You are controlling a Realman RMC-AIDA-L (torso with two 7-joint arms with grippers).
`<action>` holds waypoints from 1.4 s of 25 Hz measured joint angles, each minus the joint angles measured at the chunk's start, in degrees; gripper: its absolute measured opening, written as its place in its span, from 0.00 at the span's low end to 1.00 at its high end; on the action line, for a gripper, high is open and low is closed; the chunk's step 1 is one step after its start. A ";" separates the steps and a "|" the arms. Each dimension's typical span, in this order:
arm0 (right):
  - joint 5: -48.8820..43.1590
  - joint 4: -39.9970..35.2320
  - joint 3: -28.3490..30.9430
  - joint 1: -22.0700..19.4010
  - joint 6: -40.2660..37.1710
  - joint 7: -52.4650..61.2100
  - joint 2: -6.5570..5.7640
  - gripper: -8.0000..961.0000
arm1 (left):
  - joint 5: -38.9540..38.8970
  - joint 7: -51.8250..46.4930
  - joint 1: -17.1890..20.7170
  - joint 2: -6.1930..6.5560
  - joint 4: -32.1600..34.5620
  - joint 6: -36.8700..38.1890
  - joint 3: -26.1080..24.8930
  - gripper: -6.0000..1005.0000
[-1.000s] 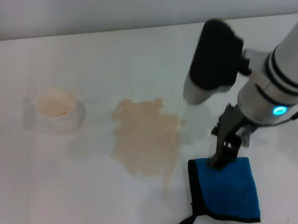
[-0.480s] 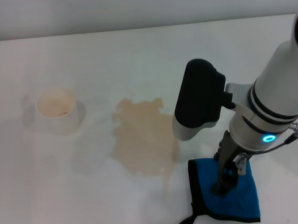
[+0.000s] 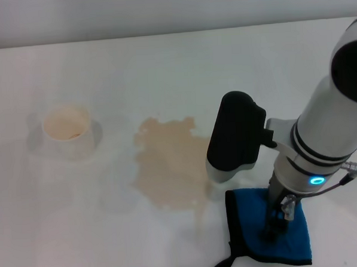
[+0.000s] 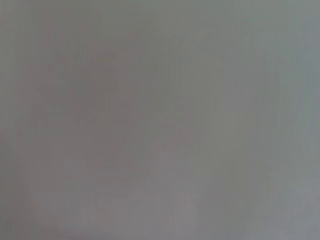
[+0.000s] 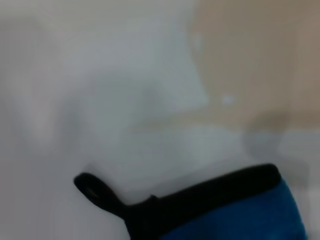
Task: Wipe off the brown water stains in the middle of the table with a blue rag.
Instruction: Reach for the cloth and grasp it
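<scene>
Jaws of our right gripper (image 3: 272,229): open.
Our arm stands steeply, tip on blue rag (image 3: 294,235) beside brown stains (image 3: 171,167) on counter (image 3: 163,68).

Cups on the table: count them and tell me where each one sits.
1. A single white paper cup stands upright on the table, toward the robot's left, apart from the brown water stains. Nothing suggests another is hidden.
</scene>
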 joint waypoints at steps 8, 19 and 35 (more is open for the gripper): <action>-0.44 0.12 -0.63 -0.47 -0.78 0.57 0.04 0.77 | 0.15 0.00 -0.29 -0.09 -0.66 0.01 0.08 0.89; -1.61 1.36 -1.99 -0.46 -1.39 1.70 0.01 0.75 | 0.15 0.00 -0.15 -0.20 -0.62 0.01 0.06 0.89; -2.05 1.22 -1.81 -0.17 -1.33 1.67 -0.09 0.57 | 0.14 0.00 -0.40 -0.19 -0.59 0.10 0.07 0.89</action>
